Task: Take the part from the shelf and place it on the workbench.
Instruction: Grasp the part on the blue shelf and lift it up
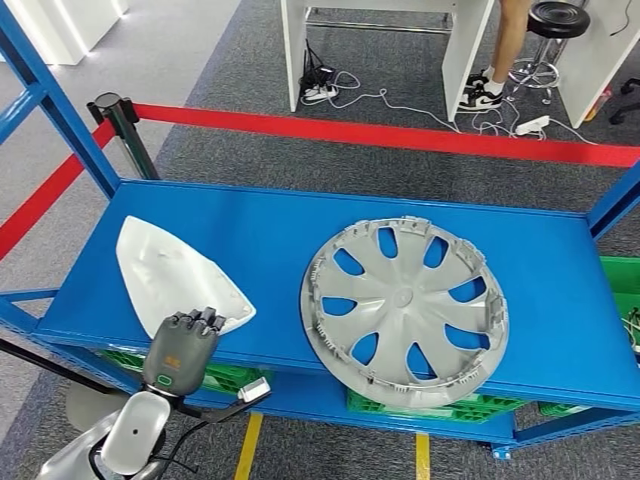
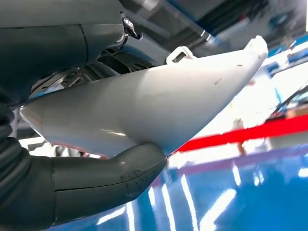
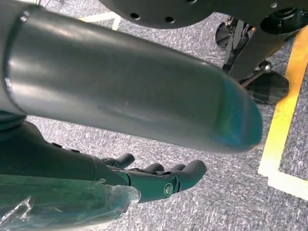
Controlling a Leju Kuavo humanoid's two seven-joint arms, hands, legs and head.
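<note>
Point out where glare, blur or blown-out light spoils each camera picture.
Head view: sharp, evenly lit, only soft sheen on the blue shelf. Left wrist view: background overexposed, bright streaks of glare on the shelf, the white part and thumb soft. Right wrist view: the close thumb blurred, the right hand's fingers and carpet sharper.

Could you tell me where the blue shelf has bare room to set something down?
The shelf is bare between the white part and the wheel cover, along its back edge, and right of the cover. The front left is crowded: the left hand grips the part there.
</note>
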